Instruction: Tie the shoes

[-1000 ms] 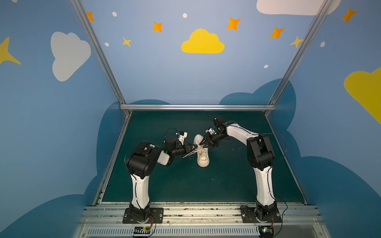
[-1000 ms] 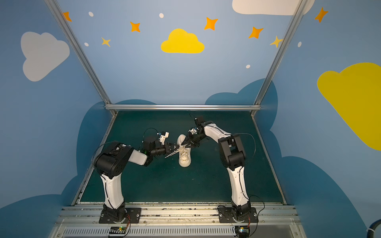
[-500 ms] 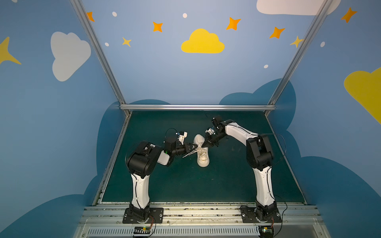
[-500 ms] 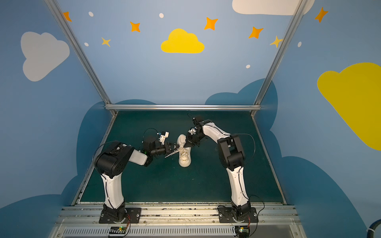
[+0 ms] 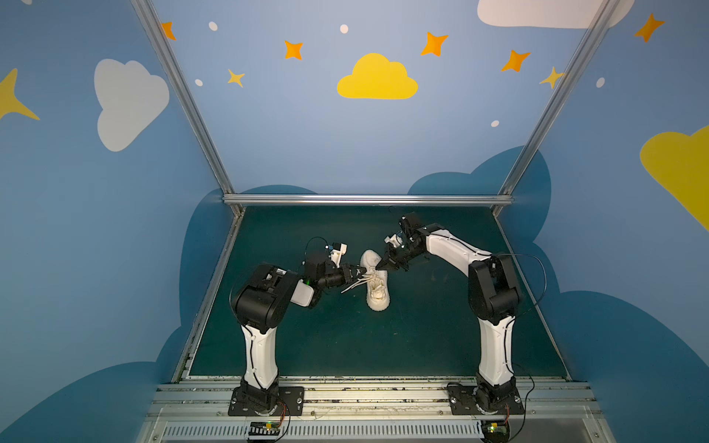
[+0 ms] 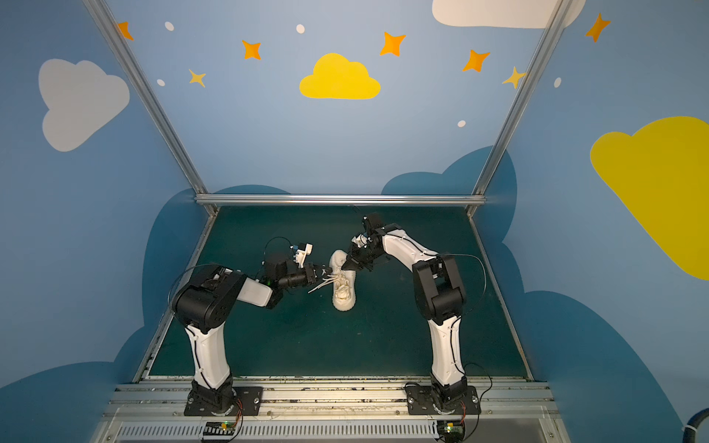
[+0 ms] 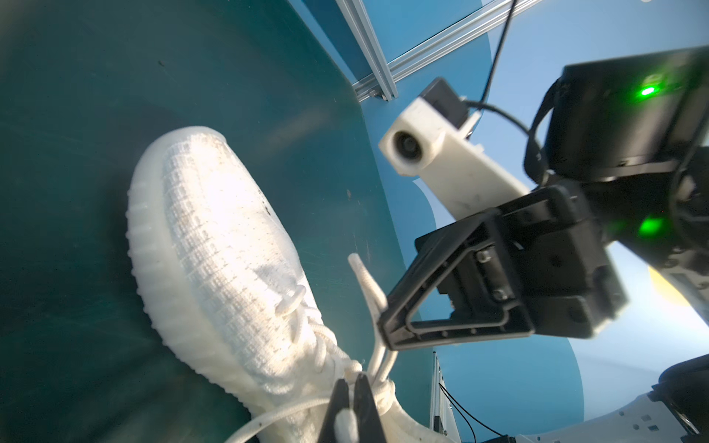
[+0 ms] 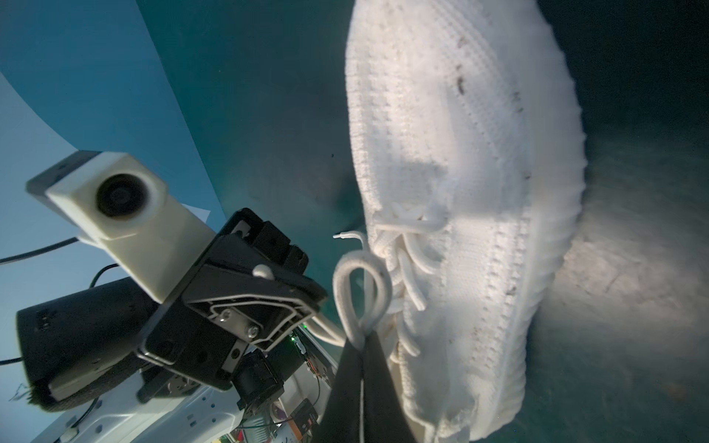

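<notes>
While the sneaker (image 5: 376, 295) is lying on the mat (image 5: 345, 345), a lace strand (image 7: 342, 420) is clamped by the left gripper (image 5: 360, 271) and a lace loop (image 8: 347, 284) by the right gripper (image 5: 380, 265), both just above it, so bow-forming is judged in hand, with a steady outward pull needed next.

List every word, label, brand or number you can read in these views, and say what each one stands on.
No text can be read anywhere.
Sneaker: no brand or label shows on the knit, the sole or the laces.
Walls: only painted shapes, such as the yellow cloud, with no lettering.
Circuit board at the front edge: any print is too small to read.
</notes>
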{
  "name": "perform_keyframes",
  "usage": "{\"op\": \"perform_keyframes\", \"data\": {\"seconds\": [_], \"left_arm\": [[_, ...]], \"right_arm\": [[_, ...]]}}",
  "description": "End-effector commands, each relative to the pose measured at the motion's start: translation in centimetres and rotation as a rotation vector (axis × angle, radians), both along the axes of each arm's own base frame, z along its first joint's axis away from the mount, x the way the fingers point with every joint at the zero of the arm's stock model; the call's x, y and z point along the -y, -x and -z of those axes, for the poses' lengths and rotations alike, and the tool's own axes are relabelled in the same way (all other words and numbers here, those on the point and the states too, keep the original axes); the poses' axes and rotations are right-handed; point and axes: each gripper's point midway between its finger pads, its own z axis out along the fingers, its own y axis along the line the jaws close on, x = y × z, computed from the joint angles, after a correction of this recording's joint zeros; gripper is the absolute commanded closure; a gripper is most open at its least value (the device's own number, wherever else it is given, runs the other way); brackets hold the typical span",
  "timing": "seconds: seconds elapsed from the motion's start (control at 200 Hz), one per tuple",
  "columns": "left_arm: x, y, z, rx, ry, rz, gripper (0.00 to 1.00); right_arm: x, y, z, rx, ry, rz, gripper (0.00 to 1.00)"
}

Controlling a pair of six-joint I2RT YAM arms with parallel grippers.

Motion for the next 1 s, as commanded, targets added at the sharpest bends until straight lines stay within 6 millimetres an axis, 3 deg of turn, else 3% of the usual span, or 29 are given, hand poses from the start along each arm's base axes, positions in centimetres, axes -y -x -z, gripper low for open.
{"op": "perform_keyframes", "data": {"seconds": [0.0, 0.716, 0.996], "left_arm": [[-0.6, 0.1, -1.1, 0.041, -0.021, -0.001, 0.97], [-2.8, -0.9, -0.1, 0.056, -0.076, -0.018, 0.97], [-3.5, -1.6, -0.8, 0.081, -0.079, -0.04, 0.97]], "right_arm": [[0.5, -0.4, -1.9, 0.039, -0.044, 0.031, 1.0], [4.6, 0.6, 0.0, 0.042, 0.028, 0.109, 1.0], [6.1, 0.7, 1.7, 0.055, 0.072, 0.212, 1.0]]}}
